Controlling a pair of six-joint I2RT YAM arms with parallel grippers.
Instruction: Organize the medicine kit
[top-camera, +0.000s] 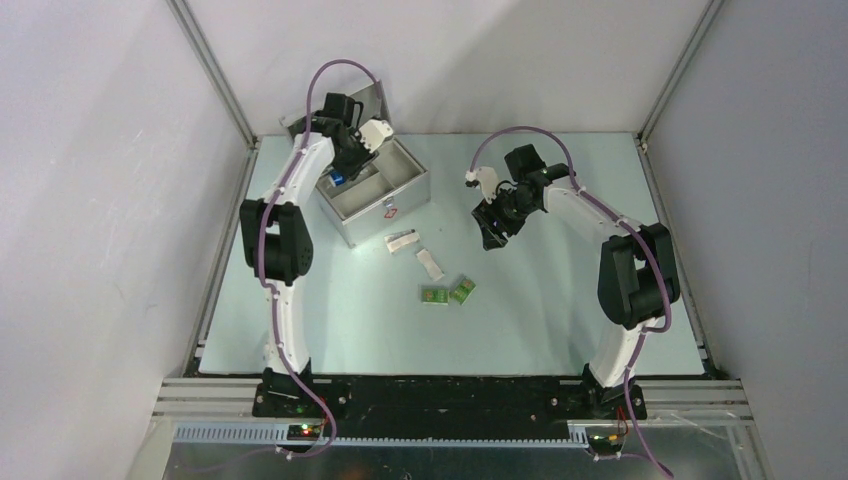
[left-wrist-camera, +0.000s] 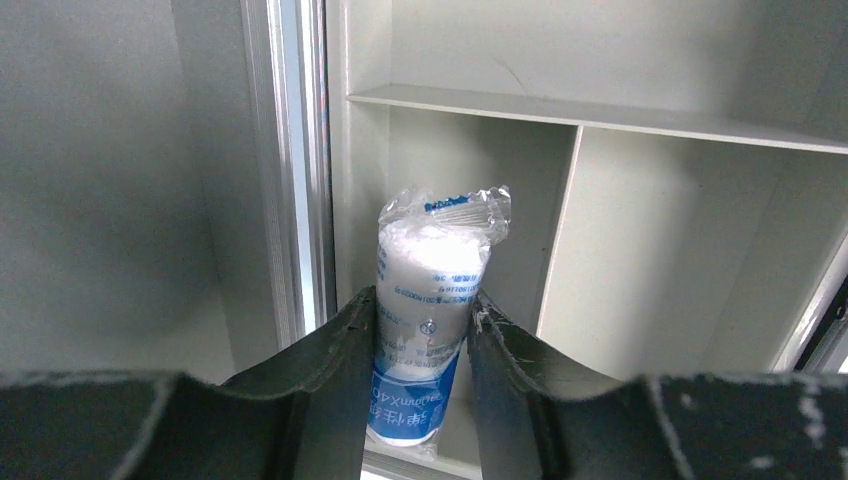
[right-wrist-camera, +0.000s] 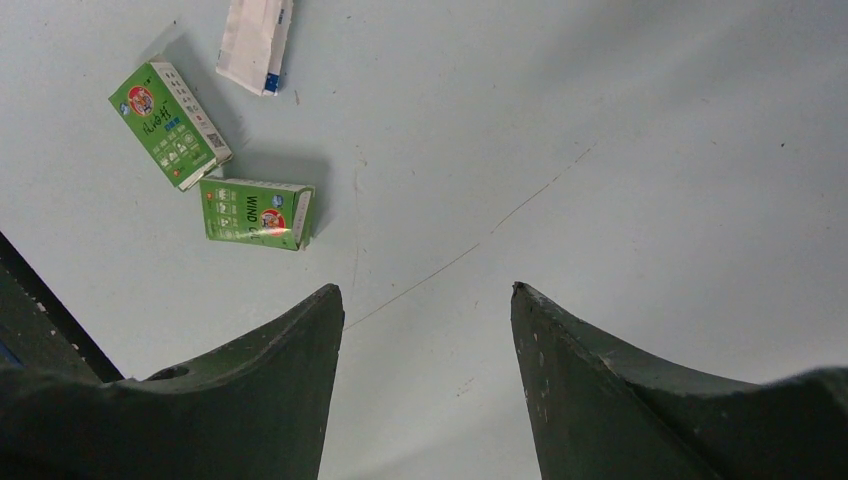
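Note:
The medicine kit (top-camera: 385, 200), a silver metal case with its lid up, stands at the back left of the table. My left gripper (top-camera: 340, 172) hangs over its left compartment, shut on a white bandage roll in a blue-printed wrapper (left-wrist-camera: 432, 300). Grey dividers (left-wrist-camera: 560, 230) split the inside of the case. My right gripper (right-wrist-camera: 428, 300) is open above bare table, nothing between its fingers; it hovers right of the case (top-camera: 492, 228). Two green boxes (right-wrist-camera: 255, 212) (right-wrist-camera: 170, 125) and a white packet (right-wrist-camera: 255, 42) lie on the table.
On the table in front of the case lie a white sachet (top-camera: 402, 241) and a second white packet (top-camera: 430, 263), then the green boxes (top-camera: 447, 293). Grey enclosure walls with metal posts (top-camera: 215, 80) ring the table.

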